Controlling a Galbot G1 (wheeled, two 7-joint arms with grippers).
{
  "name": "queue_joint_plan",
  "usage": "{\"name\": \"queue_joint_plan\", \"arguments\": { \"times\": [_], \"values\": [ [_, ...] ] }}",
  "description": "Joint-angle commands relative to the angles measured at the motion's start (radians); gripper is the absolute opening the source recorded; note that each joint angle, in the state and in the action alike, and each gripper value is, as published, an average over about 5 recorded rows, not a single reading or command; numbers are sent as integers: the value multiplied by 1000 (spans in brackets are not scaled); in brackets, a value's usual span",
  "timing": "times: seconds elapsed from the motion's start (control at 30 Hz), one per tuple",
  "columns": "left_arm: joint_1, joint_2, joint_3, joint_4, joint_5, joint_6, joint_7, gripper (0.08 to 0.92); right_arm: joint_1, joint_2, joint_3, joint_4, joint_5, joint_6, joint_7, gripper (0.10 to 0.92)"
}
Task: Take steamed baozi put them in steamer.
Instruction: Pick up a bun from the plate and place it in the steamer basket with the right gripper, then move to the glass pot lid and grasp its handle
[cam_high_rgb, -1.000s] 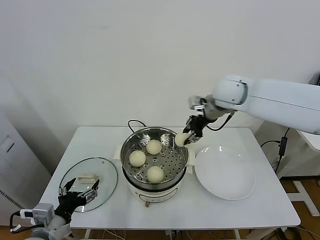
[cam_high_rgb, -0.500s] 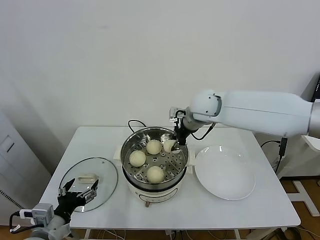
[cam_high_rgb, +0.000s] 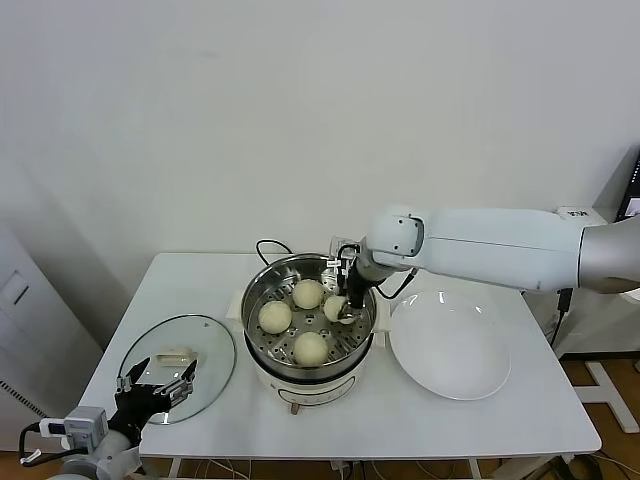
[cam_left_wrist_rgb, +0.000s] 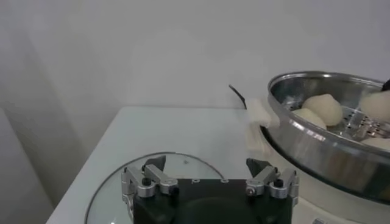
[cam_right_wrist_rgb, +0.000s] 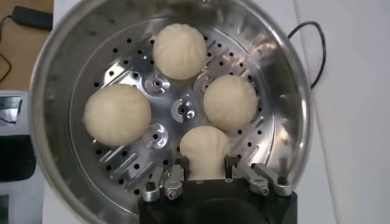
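4 baozi (cam_right_wrist_rgb: 117, 114) sit inside 1 steamer (cam_right_wrist_rgb: 292, 115).

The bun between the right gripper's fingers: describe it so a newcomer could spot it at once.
Find the steel steamer mid-table, beside the white plate. Four cream buns sit on its perforated tray. The one you want lies nearest the plate, and it alone has the right gripper around it.

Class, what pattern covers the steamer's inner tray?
Rows of small round holes across the shiny steel tray, clearest in the right wrist view.
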Motion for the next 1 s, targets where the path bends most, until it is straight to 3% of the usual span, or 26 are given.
{"name": "queue_joint_plan", "arguments": {
  "times": [0.03,0.47,0.7,1.0],
  "values": [
    [-2,-1,2,2,0,0,1,823,-36,11,5,-11,-3,-11,20,463],
    [10,-11,-5,-2,1,-3,1,823,-28,-77,141,-26,25,16,-66,804],
    [7,-19,-10,-6,2,-3,1,823,-119,-276,380,-19,52,106,-103,823],
    [-13,-10,-20,2,-17,-2,3,823,-626,-475,925,7,66,340,185,823]
  ]
}}
